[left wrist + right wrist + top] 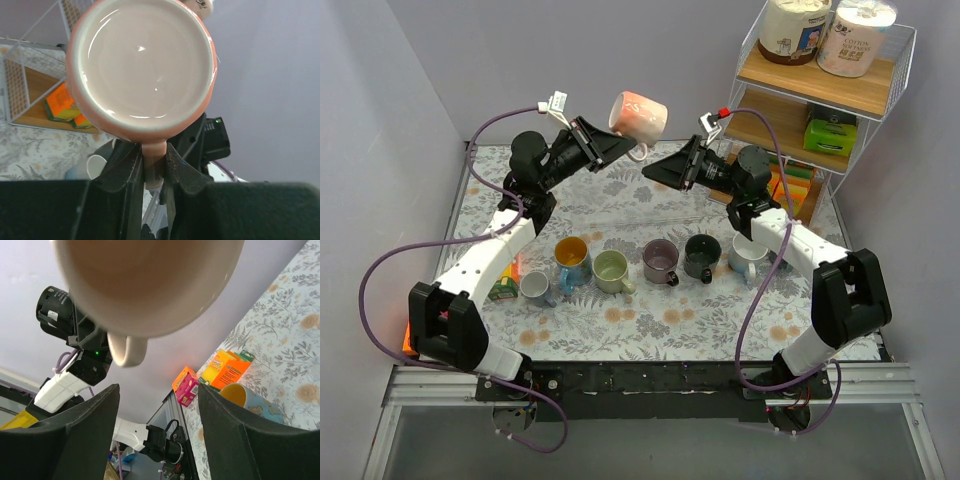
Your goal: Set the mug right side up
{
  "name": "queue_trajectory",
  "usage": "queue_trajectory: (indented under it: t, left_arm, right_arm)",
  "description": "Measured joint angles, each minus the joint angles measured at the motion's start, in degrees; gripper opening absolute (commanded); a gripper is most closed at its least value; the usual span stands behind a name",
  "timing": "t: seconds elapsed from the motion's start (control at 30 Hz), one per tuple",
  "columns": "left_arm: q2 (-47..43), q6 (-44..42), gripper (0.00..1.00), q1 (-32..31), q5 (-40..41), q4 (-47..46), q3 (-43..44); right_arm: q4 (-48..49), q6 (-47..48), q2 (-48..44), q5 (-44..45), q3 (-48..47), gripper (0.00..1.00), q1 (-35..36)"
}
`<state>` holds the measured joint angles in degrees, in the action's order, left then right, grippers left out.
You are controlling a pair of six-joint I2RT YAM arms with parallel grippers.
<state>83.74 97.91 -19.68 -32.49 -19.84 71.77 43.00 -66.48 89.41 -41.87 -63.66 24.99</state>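
A pink mug (639, 115) with a pale inside hangs in the air above the back of the table, tilted on its side. My left gripper (617, 145) is shut on its handle (153, 157); the left wrist view shows the mug's flat bottom (142, 65) facing the camera. My right gripper (657, 171) is open and empty, just right of and below the mug, apart from it. In the right wrist view the mug (150, 280) fills the top, its handle (127, 349) hanging down above the open fingers (82, 430).
A row of several mugs (613, 268) stands across the middle of the floral table (650, 320). Small orange boxes (503, 288) lie at the left edge. A wire shelf (820, 90) with paper rolls and packets stands at the back right.
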Motion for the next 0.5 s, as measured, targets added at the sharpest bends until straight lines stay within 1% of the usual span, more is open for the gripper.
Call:
queue_trajectory:
  t: [0.1, 0.17, 0.27, 0.37, 0.5]
  left_arm:
    - [-1.8, 1.6, 0.0, -1.0, -1.0, -1.1, -0.7]
    - [-2.8, 1.9, 0.0, -1.6, -1.1, -1.1, -1.0]
    - [-3.6, 1.0, 0.0, -2.7, -0.8, -0.6, -0.9]
    - [-3.8, 0.0, 0.0, -3.6, -0.5, 0.1, -0.5]
    - [-3.8, -0.6, 0.0, -4.9, 0.0, 0.7, -0.5]
  right_arm:
    - [3.3, -2.1, 1.6, -0.5, -1.5, 0.69, 0.7]
    - [7.6, -4.7, 2.2, -1.2, -1.8, 0.69, 1.1]
    - [12.6, -7.2, 2.1, -2.2, -1.8, 0.69, 1.6]
    - [15.2, -8.3, 1.7, -2.3, -1.8, 0.69, 1.9]
    - [16.2, -9.2, 1.4, -2.3, -2.2, 0.57, 1.9]
